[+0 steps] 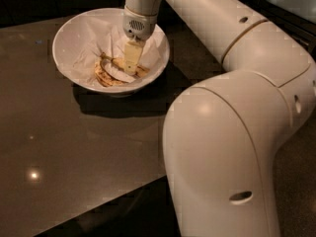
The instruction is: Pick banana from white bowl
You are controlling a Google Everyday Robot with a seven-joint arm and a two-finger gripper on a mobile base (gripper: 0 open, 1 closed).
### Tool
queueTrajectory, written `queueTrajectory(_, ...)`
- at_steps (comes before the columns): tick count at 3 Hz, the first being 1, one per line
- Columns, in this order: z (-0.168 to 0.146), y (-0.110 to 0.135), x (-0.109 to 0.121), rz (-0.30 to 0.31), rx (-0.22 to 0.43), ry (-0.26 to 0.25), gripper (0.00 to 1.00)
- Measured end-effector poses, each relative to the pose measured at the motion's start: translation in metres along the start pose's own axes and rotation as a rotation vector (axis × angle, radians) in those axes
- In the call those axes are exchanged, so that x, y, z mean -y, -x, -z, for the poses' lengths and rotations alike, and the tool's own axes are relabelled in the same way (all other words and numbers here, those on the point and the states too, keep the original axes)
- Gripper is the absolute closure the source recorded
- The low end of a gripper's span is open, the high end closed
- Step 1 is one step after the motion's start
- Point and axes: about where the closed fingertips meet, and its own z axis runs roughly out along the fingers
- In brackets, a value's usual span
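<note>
The white bowl [69, 31] stands at the far left of the dark table, lined with crumpled white paper. The banana [106, 74], yellow with brown spots, lies in the bottom of the bowl, on top of the paper. My gripper [130, 65] reaches straight down into the bowl from above, its pale fingers [131, 57] right over the banana's right part. The tips touch or sit just above the fruit; I cannot tell which.
The dark glossy table [74, 147] spreads in front of the bowl, its front edge running diagonally at the lower left. My large white arm [227, 132] fills the right side of the view and hides the table there.
</note>
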Motion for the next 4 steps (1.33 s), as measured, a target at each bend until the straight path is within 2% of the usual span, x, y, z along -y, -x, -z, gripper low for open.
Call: queueTrajectory(4, -0.030, 0.006, -0.001, 0.038, -0.011, 0.056, 0.48)
